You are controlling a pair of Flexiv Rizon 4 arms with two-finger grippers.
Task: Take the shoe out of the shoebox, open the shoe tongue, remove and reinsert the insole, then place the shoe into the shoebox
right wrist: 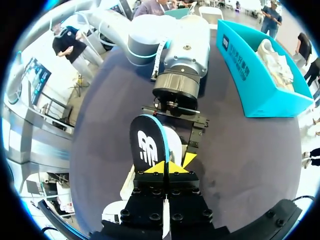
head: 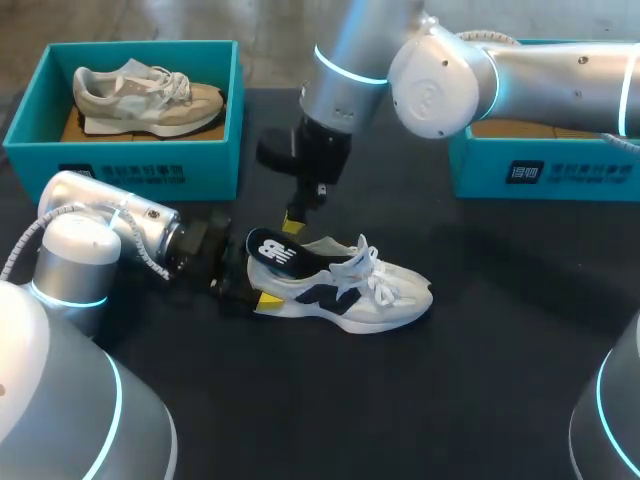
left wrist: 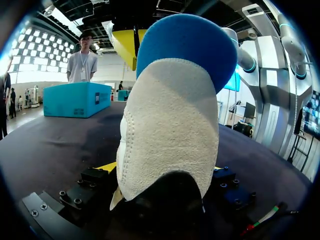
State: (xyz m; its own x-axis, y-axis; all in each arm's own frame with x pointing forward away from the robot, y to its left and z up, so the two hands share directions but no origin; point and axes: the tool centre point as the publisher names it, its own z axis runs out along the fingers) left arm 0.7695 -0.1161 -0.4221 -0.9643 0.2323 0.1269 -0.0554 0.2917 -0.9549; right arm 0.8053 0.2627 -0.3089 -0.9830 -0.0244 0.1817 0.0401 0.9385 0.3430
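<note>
black insole [head: 276, 251] pinched in right jaws, left jaws clamping shoe [head: 372, 296].

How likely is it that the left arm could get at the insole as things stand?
Probably not. The left gripper is shut on the heel of the white shoe, so it is occupied. The insole, standing out of the shoe's opening, is pinched by the right gripper.

Dark table [head: 480, 400] under soft, even light.
Spans nearly the whole head view, with the far edge running straight across at 12 o'clock. Wears a plain matte black cover. Catches only a dull grey sheen toward 3 and 5 o'clock and holds soft, blurred shadows around the centre. Looks equally dark and flat in both wrist views.
</note>
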